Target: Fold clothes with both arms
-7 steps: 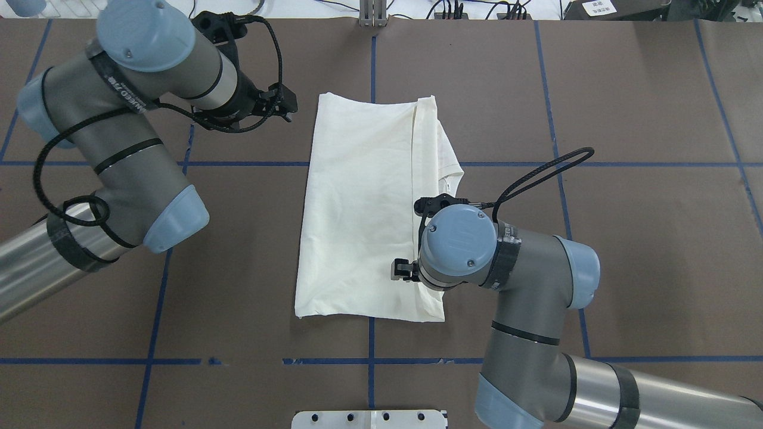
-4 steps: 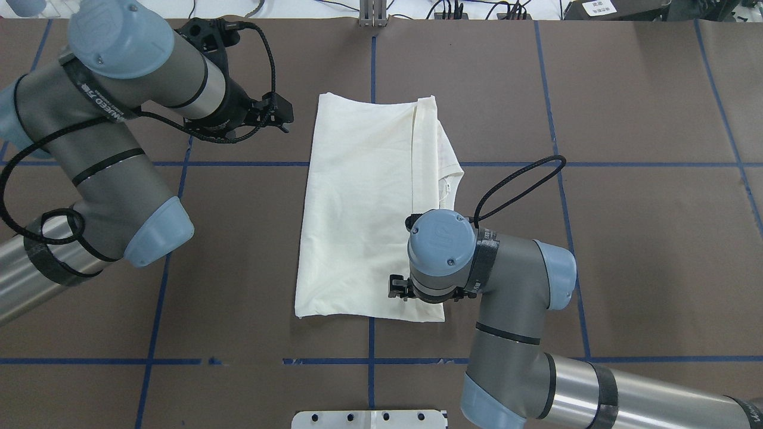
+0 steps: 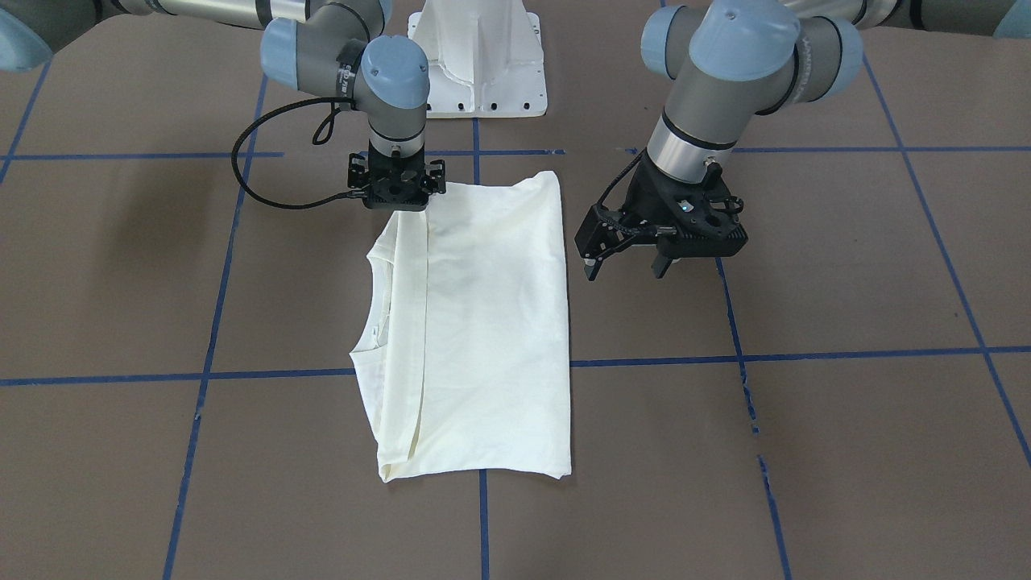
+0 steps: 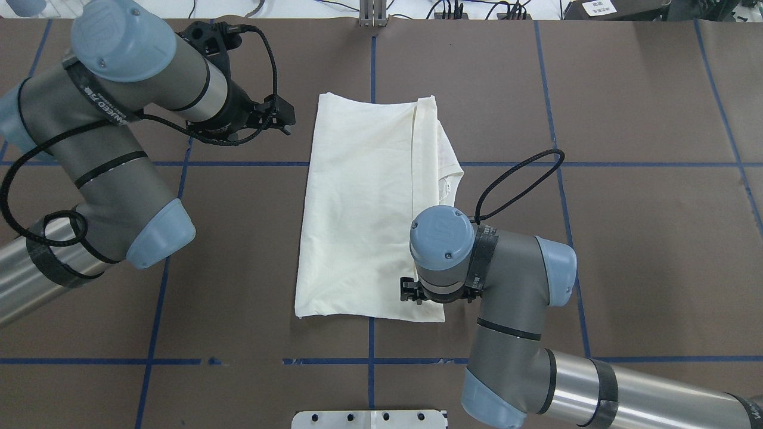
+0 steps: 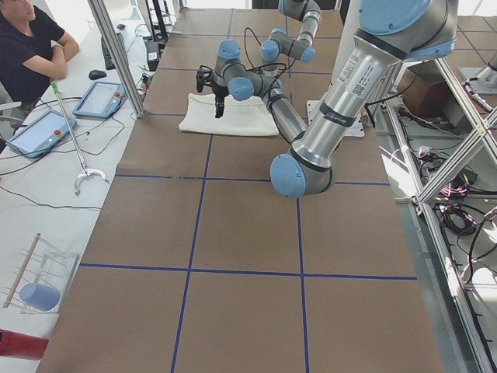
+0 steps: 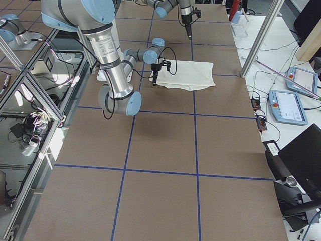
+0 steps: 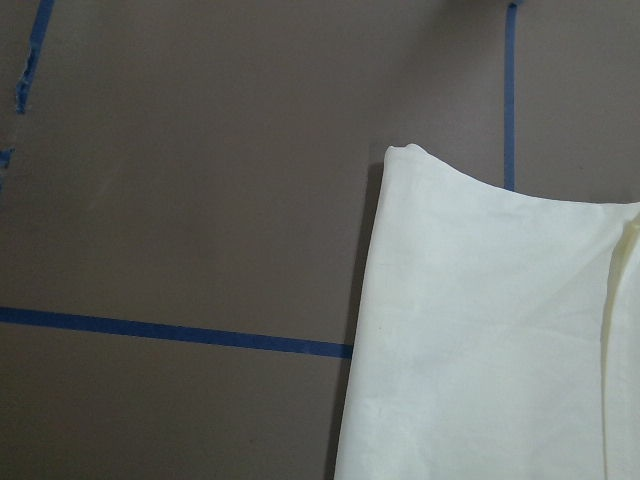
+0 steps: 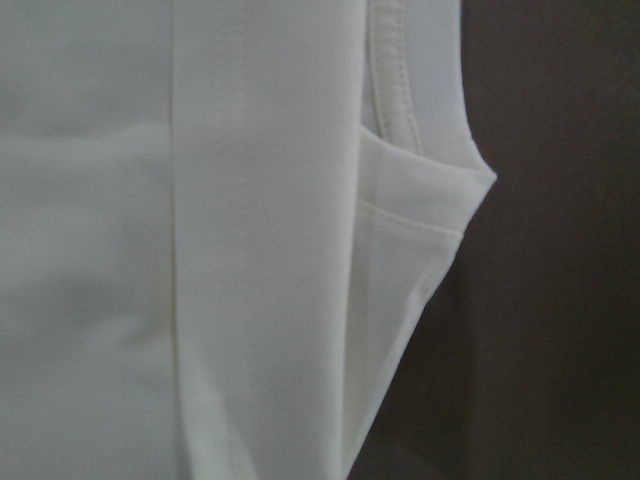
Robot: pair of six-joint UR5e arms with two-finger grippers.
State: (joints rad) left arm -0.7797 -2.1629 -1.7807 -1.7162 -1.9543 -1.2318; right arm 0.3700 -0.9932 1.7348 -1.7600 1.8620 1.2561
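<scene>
Brown table (image 4: 656,238) — T-shirt (image 4: 357,208), white pedestal (image 3: 483,72)

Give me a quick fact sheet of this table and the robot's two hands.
Surface: brown table with blue tape grid
Item: cream-white cloth shirt, folded into a rectangle, plain side up
Left hand: black, open, empty, beside the shirt's far left corner
Right hand: black, pointing down over the shirt's near right corner; open

Grey-and-silver jointed left arm (image 4: 113,173) and right arm (image 4: 512,280); light blue round screwed caps (image 4: 442,237), looping black braided cables (image 4: 518,179), white lettering (image 4: 102,102) on black bands (image 4: 487,262).
</scene>
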